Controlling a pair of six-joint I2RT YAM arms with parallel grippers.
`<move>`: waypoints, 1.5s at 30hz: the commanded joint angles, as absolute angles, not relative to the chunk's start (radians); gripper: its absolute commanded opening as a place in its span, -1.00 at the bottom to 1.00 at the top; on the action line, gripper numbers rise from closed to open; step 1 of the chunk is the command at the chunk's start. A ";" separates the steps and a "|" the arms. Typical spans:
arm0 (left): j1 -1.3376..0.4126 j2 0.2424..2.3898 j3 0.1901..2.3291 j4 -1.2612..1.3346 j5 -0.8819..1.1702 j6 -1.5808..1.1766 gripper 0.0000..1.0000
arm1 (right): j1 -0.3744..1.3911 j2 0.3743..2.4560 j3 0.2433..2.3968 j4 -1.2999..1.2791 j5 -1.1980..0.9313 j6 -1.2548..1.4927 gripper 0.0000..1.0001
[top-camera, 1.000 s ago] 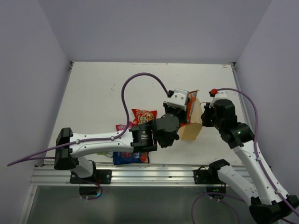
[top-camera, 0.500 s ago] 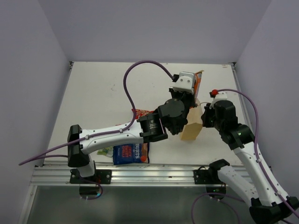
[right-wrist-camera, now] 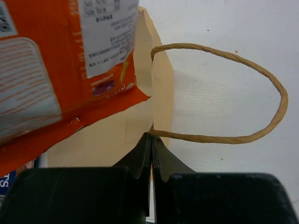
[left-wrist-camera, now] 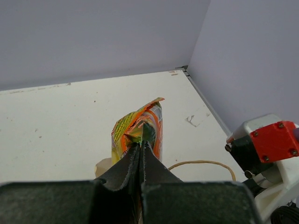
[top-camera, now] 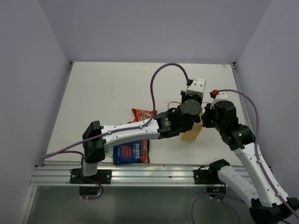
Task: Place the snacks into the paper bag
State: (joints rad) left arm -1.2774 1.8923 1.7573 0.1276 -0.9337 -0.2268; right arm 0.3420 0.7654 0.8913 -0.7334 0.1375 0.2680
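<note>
**Snack poised over the bag:** The left gripper (left-wrist-camera: 141, 147), its 2 fingers pressed tight on one end of an orange packet (left-wrist-camera: 139, 125), holds the snack above the tan paper bag (top-camera: 190, 134), which stands on the right side of the white counter (top-camera: 103, 93). The left wrist view shows the packet reaching straight out from the fingertips.

From the right wrist, the packet's far edge hangs over the bag's open mouth. Whether foil touches paper cannot be told.

The right gripper (right-wrist-camera: 151, 140) is pinched on the bag's rim, just beside the point where 1 thin loop handle (right-wrist-camera: 261, 79) joins the paper. The loop curves out over bare counter to the right.

In the top view, the left arm stretches across the counter from its base to the bag, while the right arm bends in from the right.

At least 3 more snacks lie on the counter, well to the left of the bag. A blue Burts bag (top-camera: 131, 151) lies at the near edge, and a red packet (top-camera: 141, 114) shows just beyond the left arm.
</note>
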 commanded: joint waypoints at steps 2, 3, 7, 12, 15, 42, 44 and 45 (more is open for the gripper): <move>-1.270 1.914 1.809 0.135 -0.945 -0.278 -1.00 | 0.344 0.758 0.879 -0.721 0.121 0.268 -1.00; -1.270 1.919 1.801 0.141 -0.954 -0.282 -1.00 | 0.342 0.758 0.879 -0.721 0.120 0.268 -1.00; -1.270 1.937 1.755 0.195 -0.977 -0.287 -1.00 | 0.344 0.756 0.877 -0.718 0.117 0.268 -1.00; -1.270 1.986 1.784 0.178 -0.950 -0.290 -1.00 | 0.344 0.758 0.876 -0.718 0.112 0.268 -1.00; -1.270 1.999 1.810 0.138 -0.933 -0.307 -0.01 | 0.344 0.759 0.876 -0.718 0.110 0.268 -1.00; -1.376 1.695 1.556 0.359 -1.160 -0.085 0.45 | 0.342 0.767 0.874 -0.716 0.110 0.268 -1.00; -1.370 1.588 1.386 0.533 -1.312 0.007 0.47 | 0.344 0.765 0.874 -0.716 0.109 0.268 -1.00; -1.356 1.547 1.312 0.604 -1.328 0.084 0.57 | 0.342 0.765 0.873 -0.715 0.107 0.268 -1.00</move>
